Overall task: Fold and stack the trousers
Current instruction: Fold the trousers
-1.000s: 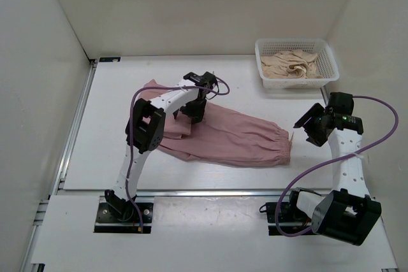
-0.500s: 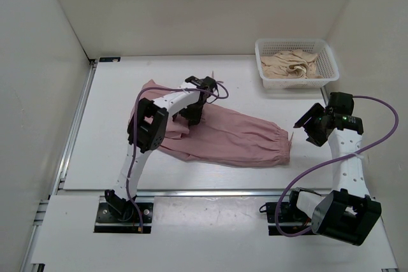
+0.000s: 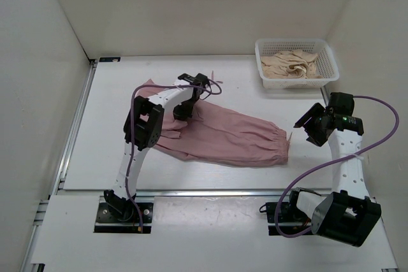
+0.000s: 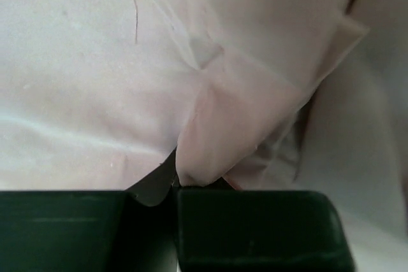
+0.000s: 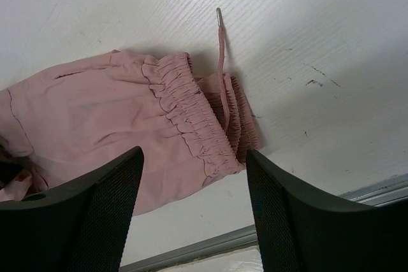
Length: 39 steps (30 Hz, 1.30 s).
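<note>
White laminate table (image 3: 127, 74), matte and faintly scuffed, boxed in on the far, left and right sides by plain white walls (image 3: 191, 4). Aluminium rail (image 3: 73, 125) runs along the left edge of the table; a second one runs along the near edge, in front of the arm bases.

Trousers (image 3: 223, 135): dusty pink, thin fabric, lying flat across the middle of the table. Gathered waistband (image 5: 191, 119) points toward the right edge. The legs run toward the far-left part and bunch into creases there. Drawstring (image 5: 220, 36) trails off the waistband onto bare table, its tip toward the far edge.

Left gripper (image 3: 183, 109): down on the leg end of the trousers, on their far side. Clenched; the wrist view shows a small raised fold of pink fabric pinched between the two dark fingers (image 4: 255, 227), with no gap between them.

Right gripper (image 3: 306, 130): near the right edge of the table, just beside the waistband, above the surface. Jaws spread wide, nothing between them, not touching the cloth.

White plastic basket (image 3: 299, 85) in the far right corner of the table, well apart from the trousers, holding a crumpled beige garment (image 3: 293, 65).

Purple cable (image 3: 382, 125) loops along the right arm.
</note>
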Tool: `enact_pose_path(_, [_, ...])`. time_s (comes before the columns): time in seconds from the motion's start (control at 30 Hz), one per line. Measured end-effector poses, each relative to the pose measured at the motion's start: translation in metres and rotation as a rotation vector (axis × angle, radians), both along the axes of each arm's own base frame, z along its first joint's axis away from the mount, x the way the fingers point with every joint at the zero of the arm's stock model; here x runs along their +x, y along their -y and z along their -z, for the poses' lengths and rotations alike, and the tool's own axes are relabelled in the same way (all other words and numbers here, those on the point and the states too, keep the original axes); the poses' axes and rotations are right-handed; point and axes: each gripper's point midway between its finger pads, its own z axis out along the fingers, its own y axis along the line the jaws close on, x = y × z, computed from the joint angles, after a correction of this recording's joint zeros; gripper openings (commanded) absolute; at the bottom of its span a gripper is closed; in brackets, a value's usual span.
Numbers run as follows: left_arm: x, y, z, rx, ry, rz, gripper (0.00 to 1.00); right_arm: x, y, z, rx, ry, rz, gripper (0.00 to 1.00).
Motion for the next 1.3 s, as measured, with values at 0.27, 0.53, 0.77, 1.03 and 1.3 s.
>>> enact_pose_path(0.27, [0.002, 0.004, -0.050, -0.095, 0.051, 0.043, 0.39, 0.000, -0.001, 0.000, 0.003, 0.001, -0.002, 0.71])
enact_pose_path(0.53, [-0.006, 0.017, -0.050, -0.148, 0.027, 0.089, 0.91, -0.001, -0.001, 0.000, 0.005, 0.004, -0.004, 0.71])
enact_pose_path(0.77, [-0.021, 0.021, -0.021, -0.122, -0.039, 0.110, 0.91, -0.001, -0.001, 0.000, 0.005, 0.006, -0.004, 0.71])
enact_pose_path(1.03, [-0.028, 0.017, -0.002, -0.098, -0.074, 0.106, 0.81, -0.001, -0.001, -0.001, 0.005, 0.007, -0.004, 0.71])
enact_pose_path(1.3, [-0.025, 0.010, -0.002, -0.035, -0.033, 0.093, 0.66, -0.001, -0.001, 0.000, 0.005, 0.007, -0.004, 0.71])
